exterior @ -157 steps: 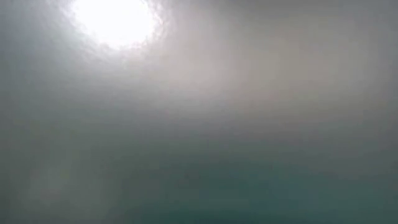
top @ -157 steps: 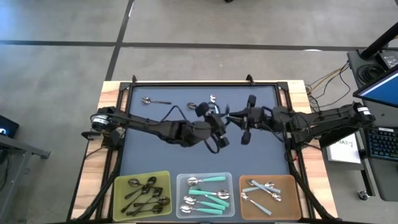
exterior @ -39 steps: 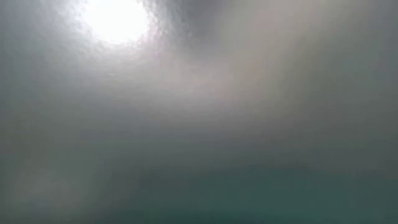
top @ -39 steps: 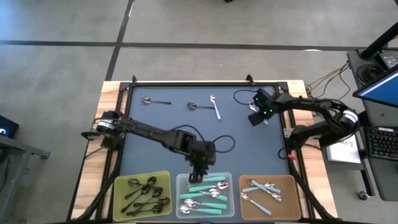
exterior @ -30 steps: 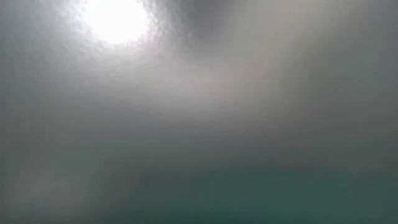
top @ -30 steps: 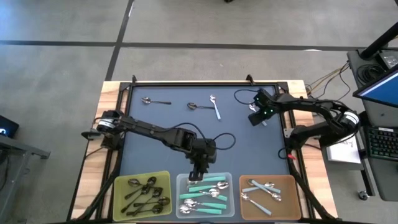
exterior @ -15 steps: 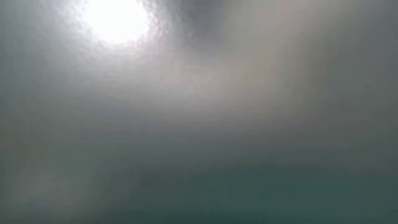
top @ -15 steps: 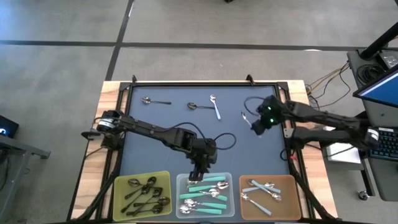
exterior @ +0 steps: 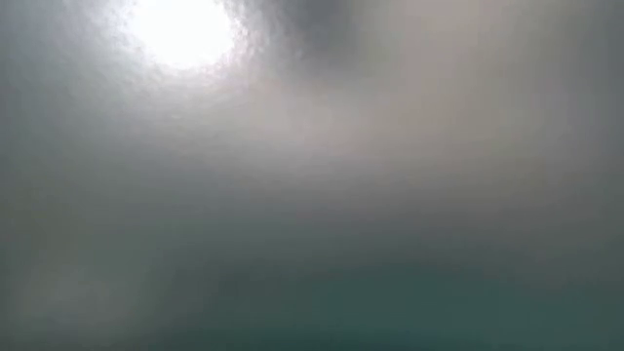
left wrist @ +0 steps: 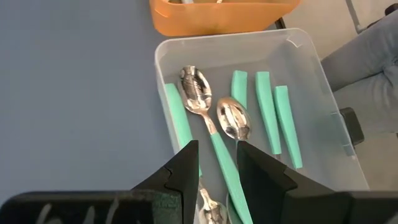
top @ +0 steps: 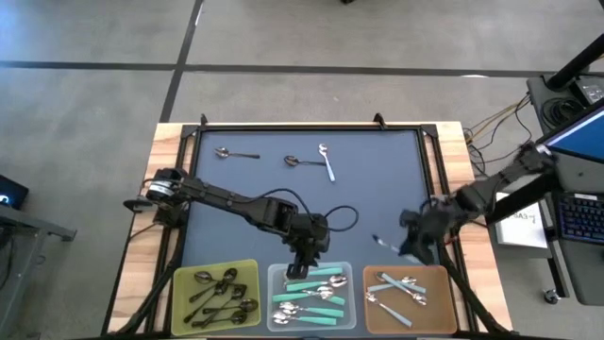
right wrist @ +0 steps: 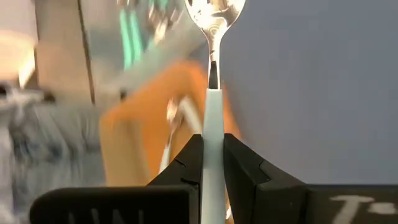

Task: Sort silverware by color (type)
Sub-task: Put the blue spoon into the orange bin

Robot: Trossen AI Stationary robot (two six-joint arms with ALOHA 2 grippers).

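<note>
The right gripper [right wrist: 212, 152] pinches a light-blue-handled spoon [right wrist: 212, 93] by its handle, the shiny bowl pointing away from the fingers, above the dark mat [top: 377, 189] just beside the orange tray [top: 444, 283]. The left gripper [left wrist: 216, 165] hovers over the clear tray [left wrist: 305, 68] with its fingers slightly spread and nothing between them; the teal-handled spoons [left wrist: 214, 134] lie in that tray directly beneath it. Three more spoons [top: 311, 161] rest at the mat's far side, two of them close together.
</note>
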